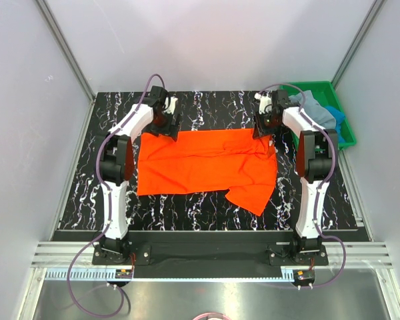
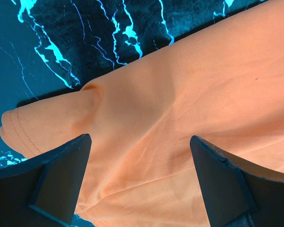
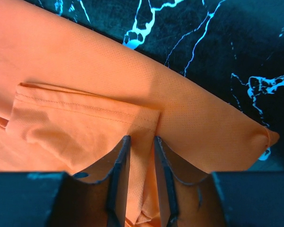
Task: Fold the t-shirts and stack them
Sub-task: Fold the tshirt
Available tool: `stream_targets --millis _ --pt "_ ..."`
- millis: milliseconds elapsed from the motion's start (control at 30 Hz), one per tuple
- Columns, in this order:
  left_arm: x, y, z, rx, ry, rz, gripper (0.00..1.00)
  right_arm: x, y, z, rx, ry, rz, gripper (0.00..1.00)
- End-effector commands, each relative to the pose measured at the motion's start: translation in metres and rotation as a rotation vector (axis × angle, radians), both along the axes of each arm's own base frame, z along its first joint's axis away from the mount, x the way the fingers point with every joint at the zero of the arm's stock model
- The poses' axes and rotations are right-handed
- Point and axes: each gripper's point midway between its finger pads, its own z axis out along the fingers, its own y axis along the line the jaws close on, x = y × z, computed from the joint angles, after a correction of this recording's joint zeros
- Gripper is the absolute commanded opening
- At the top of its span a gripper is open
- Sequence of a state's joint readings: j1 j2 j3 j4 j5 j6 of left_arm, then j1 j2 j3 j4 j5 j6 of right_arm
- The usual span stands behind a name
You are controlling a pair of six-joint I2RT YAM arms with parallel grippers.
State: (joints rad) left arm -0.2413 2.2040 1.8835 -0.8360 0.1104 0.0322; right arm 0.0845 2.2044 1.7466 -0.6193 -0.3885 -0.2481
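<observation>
- My right gripper (image 3: 141, 142) fills the near edge of its wrist view. Its fingers (image 3: 117, 165) are pinched together on a fold of the orange shirt (image 3: 85, 71), just beside a stitched hem.
- My left gripper (image 2: 139, 142) is over the same shirt with its fingers (image 2: 61, 175) spread wide, gripping nothing.
- From above, the orange shirt lies spread across the middle of the table (image 1: 187, 207), one flap reaching toward the near right.
- Both grippers sit at its far edge, one at each corner.
- The grey-blue shirt (image 1: 315, 107) and blue shirt (image 1: 336, 115) lie crumpled in the tray (image 1: 347, 139) at the far right.
</observation>
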Motion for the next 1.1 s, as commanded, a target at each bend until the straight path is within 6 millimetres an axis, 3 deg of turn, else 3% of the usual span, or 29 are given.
stream_targets --millis 0,67,133,200,467,667,767,933,1067 --pt "0.004 -0.003 0.025 -0.017 -0.063 -0.001 0.92 0.005 0.010 0.005 0.025 -0.009 0.035 0.34" --pt "0.004 -0.003 0.026 -0.016 -0.065 -0.002 0.92 0.005 0.010 0.003 0.021 -0.005 0.038 0.35" --pt "0.005 -0.001 0.025 -0.007 -0.068 0.001 0.92 0.005 0.010 0.003 0.022 -0.006 0.045 0.21" --pt "0.004 -0.001 0.024 -0.006 -0.065 0.000 0.92 0.005 0.011 0.006 0.027 -0.010 0.047 0.16" --pt "0.004 -0.003 0.022 -0.008 -0.061 -0.004 0.92 0.007 0.011 0.033 0.026 -0.058 0.052 0.15" --pt "0.005 -0.006 0.026 -0.024 -0.067 -0.004 0.92 -0.008 0.017 0.058 0.045 -0.068 0.076 0.14" --pt "0.006 -0.006 0.029 -0.027 -0.073 -0.004 0.92 -0.030 0.023 0.072 0.069 -0.059 0.091 0.13" --pt "0.004 -0.010 0.032 -0.044 -0.073 -0.007 0.92 -0.077 0.036 0.072 0.112 0.025 0.135 0.16" --pt "0.006 -0.010 0.037 -0.047 -0.086 -0.006 0.92 -0.140 0.051 0.062 0.185 0.173 0.185 0.20"
